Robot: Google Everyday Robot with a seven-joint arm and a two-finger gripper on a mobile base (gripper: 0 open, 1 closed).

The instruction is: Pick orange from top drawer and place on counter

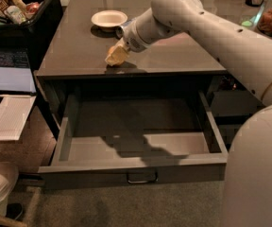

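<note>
The hand (117, 56) hangs low over the counter (74, 51), perhaps touching.

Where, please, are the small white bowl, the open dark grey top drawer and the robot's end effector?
Small white bowl (108, 19), camera view: its inner base.
Open dark grey top drawer (174, 145), camera view: its bare floor.
End effector (117, 56), camera view: its tip, over the grey counter (79, 51).

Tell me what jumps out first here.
The big white arm stretches across from the right, its gripper low over the counter near the front edge. Below, the top drawer stands pulled wide open, the arm's shadow on its floor. A white bowl sits farther back on the counter.
</note>
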